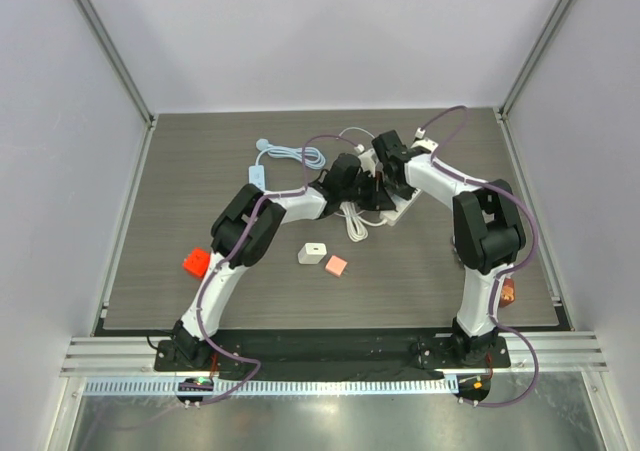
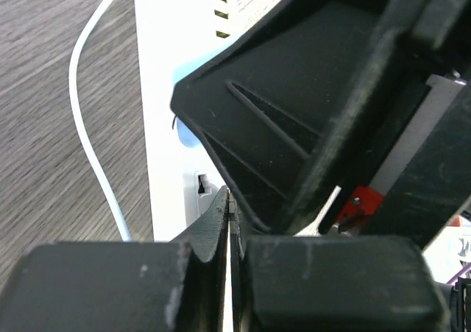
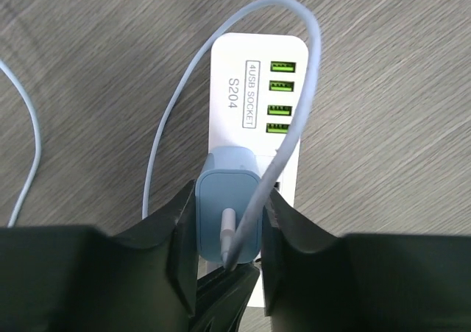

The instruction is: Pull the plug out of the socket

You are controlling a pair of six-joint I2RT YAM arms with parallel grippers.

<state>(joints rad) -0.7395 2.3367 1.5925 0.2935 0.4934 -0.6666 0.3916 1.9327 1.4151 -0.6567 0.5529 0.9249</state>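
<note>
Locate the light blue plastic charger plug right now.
In the right wrist view, bottom centre, the light blue plug sits in the white socket strip, clamped on both sides by the right gripper.

White plastic socket strip [image 3: 250, 59] is looking smooth, glossy; pale blue plastic plug [image 3: 221, 199] is showing satin finish; grey wood-grain tabletop [image 3: 390, 89] is looking matt; right gripper [image 3: 228, 225] black plastic fingers [image 3: 309, 273] are looking matt.

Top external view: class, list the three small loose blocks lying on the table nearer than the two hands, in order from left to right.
red block → white box → pink block
</note>
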